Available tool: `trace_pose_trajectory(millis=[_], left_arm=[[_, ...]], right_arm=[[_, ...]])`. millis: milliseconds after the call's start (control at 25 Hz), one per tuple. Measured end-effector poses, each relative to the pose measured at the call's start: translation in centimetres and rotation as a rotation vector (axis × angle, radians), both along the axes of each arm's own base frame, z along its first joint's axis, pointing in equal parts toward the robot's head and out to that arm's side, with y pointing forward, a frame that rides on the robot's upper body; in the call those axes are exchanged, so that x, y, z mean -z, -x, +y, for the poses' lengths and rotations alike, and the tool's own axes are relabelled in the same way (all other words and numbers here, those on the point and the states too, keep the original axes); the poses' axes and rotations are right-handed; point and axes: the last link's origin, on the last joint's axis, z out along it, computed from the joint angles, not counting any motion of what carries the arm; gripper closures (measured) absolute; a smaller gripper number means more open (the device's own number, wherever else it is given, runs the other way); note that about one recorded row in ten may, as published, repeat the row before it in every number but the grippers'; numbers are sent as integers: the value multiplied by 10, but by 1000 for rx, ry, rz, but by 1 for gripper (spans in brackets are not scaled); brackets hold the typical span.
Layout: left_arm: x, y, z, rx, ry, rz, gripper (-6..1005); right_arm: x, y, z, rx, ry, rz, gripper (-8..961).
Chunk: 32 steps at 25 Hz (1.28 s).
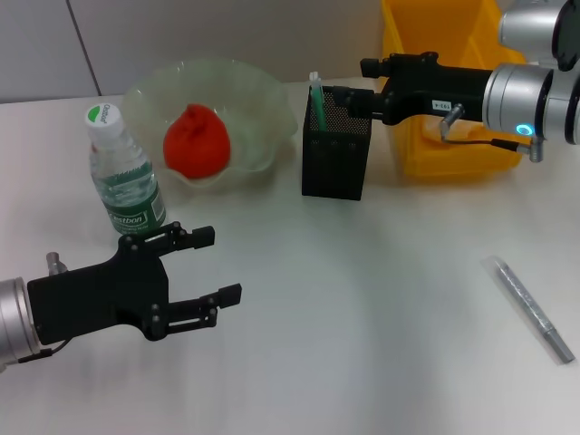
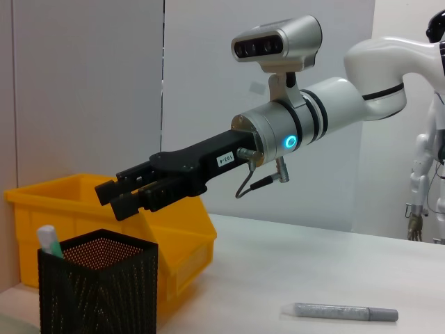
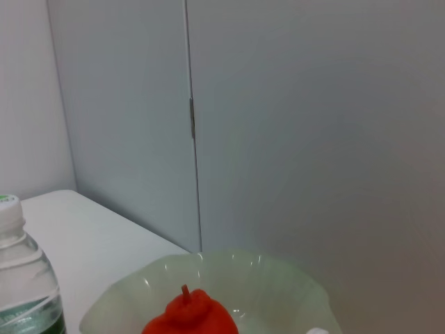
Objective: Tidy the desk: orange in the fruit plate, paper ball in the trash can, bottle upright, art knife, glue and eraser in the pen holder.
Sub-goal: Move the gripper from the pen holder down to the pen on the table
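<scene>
The orange (image 1: 196, 140) lies inside the fruit plate (image 1: 263, 91), which stands near the far edge of the desk (image 1: 362, 308), toward its left side. Just beside the plate, closer to the left edge, the bottle (image 1: 122, 177) stands upright with its cap on. The pen holder (image 1: 337, 154) stands near the far edge at about the middle, and a green and white stick (image 1: 316, 95) rises from its far left corner. The trash can (image 1: 453, 100) is at the far right corner, just beside the holder. The right gripper (image 1: 337, 96) hovers above the opening of the pen holder; its fingers are partly open, but I cannot tell if they pinch something. The left gripper (image 1: 213, 265) hangs over the near left part of the desk, in front of the bottle, with fingers spread and nothing between them. A grey art knife (image 1: 530, 308) lies flat near the right edge.
</scene>
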Motion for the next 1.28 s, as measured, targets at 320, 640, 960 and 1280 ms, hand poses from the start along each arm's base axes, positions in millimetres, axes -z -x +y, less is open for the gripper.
trace_pose_trajectory(millis=[320, 640, 960, 1280], left_arm=[[-1, 1, 0, 1, -2, 1, 197], [-2, 1, 0, 2, -2, 0, 197], [-2, 0, -1, 7, 0, -4, 197], [-2, 0, -1, 9, -1, -5, 197]], right_arm=[[-2, 3, 0, -3, -7, 23, 317], [-3, 3, 0, 0, -11, 33, 258], [-7, 1, -1, 10, -29, 73, 199], [-10, 6, -7, 2, 7, 111, 143]])
